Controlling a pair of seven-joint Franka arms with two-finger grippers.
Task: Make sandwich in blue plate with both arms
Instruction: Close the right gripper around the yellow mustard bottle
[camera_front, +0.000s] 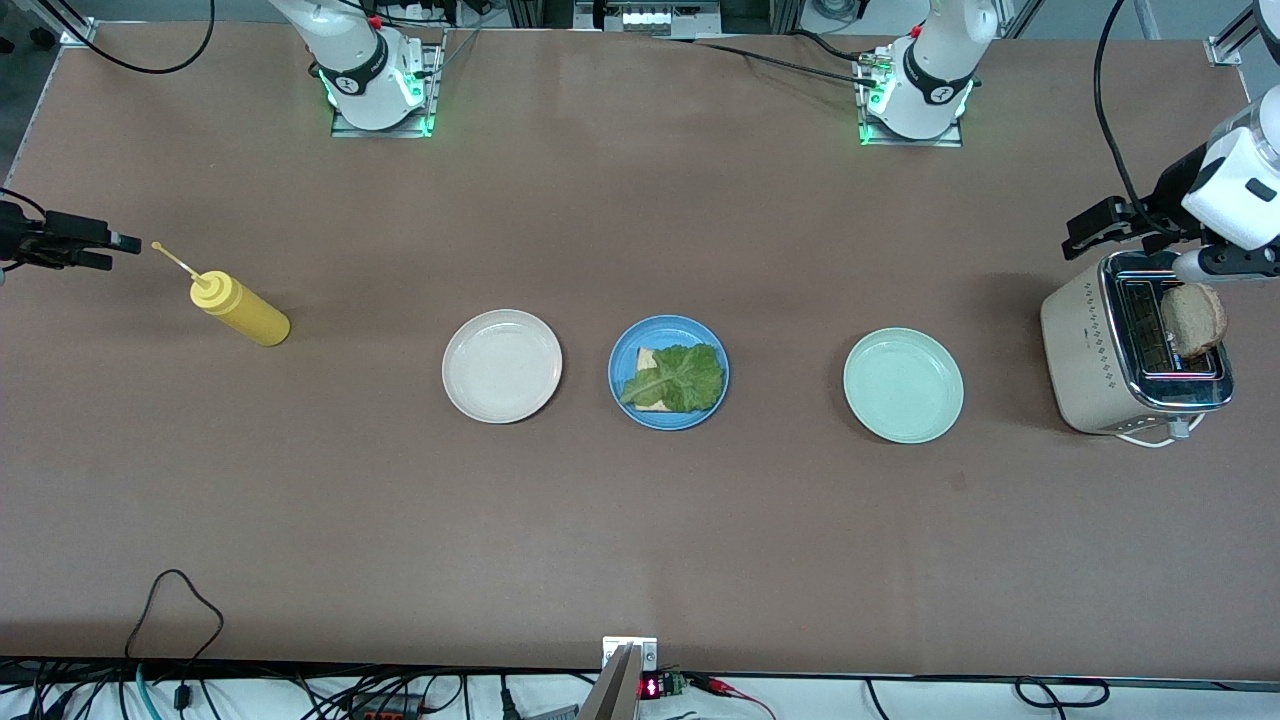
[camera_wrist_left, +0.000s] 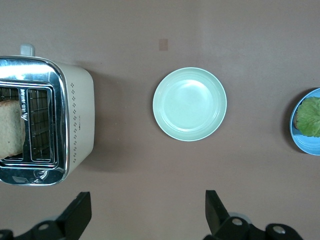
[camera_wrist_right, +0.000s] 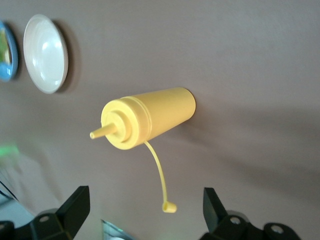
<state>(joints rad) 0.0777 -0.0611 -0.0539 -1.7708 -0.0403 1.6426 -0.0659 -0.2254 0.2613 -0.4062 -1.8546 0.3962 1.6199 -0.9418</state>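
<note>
The blue plate (camera_front: 668, 422) sits mid-table and holds one pale bread slice (camera_front: 646, 358) with a ruffled green lettuce leaf (camera_front: 682, 378) on top. A second bread slice (camera_front: 1193, 318) stands in a slot of the toaster (camera_front: 1085, 350) at the left arm's end of the table. My left gripper (camera_front: 1085, 232) hangs open and empty over the table beside the toaster; its wrist view shows the gripper (camera_wrist_left: 147, 212), the toaster (camera_wrist_left: 75, 120) and the plate's edge (camera_wrist_left: 301, 141). My right gripper (camera_front: 115, 250) waits open and empty beside the yellow squeeze bottle (camera_front: 240, 310), again open (camera_wrist_right: 145, 210).
A cream-white plate (camera_front: 502, 366) lies beside the blue plate toward the right arm's end, a mint-green plate (camera_front: 903, 385) toward the left arm's end; both hold nothing. The yellow bottle (camera_wrist_right: 147, 117) stands with its cap dangling on a strap (camera_wrist_right: 169, 206). Cables run along the table's near edge.
</note>
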